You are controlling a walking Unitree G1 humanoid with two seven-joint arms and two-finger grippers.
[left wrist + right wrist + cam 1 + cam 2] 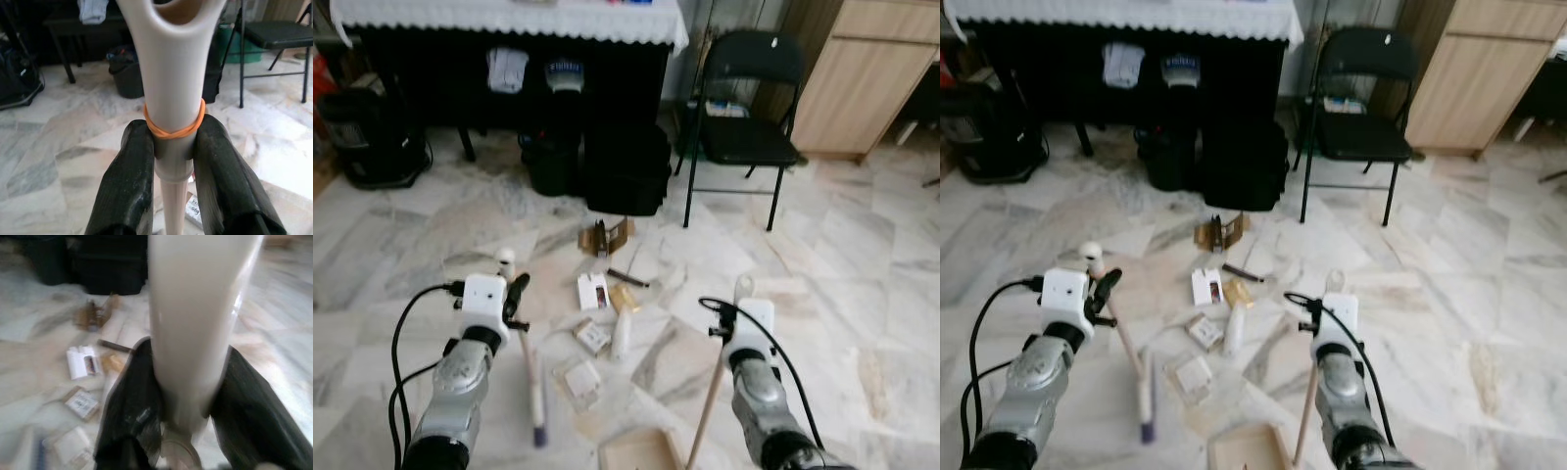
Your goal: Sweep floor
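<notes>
**Both tools gripped on handles, litter waiting ahead**

Here the robot stands on the marble floor (862, 294) with a long handle in each arm. The left tool (171, 142) is clenched around the pale broom handle (530, 377), just under the orange rubber band (173, 128) that rings it; the two black fingers (128, 186) press the shaft from both sides, with no gap showing. That handle slants down to a purple-tipped end on the floor in front of the robot. The high grip near the handle's top likely gives a long reach for sweeping.

The right tool (183, 396) is likewise closed tight on a second pale handle, its fingers hugging the shaft. Below it a wooden stick (707, 411) runs down beside a tan dustpan (641, 452) lying at the bottom edge of the head view, nearest the robot. By the look of it, this arm keeps the pan ready while the other works the broom.

The litter (607, 294) lies just beyond the dustpan: small cartons, a white bottle, a dark stick and a brown crumpled piece, scattered between the pan and the black bag (626, 168). Behind the bag stands a dark desk with a white cloth (509, 18); a black folding chair (744, 117) stands beside the bag. Nothing seems gathered into the pan yet, so the sweeping looks barely begun.
</notes>
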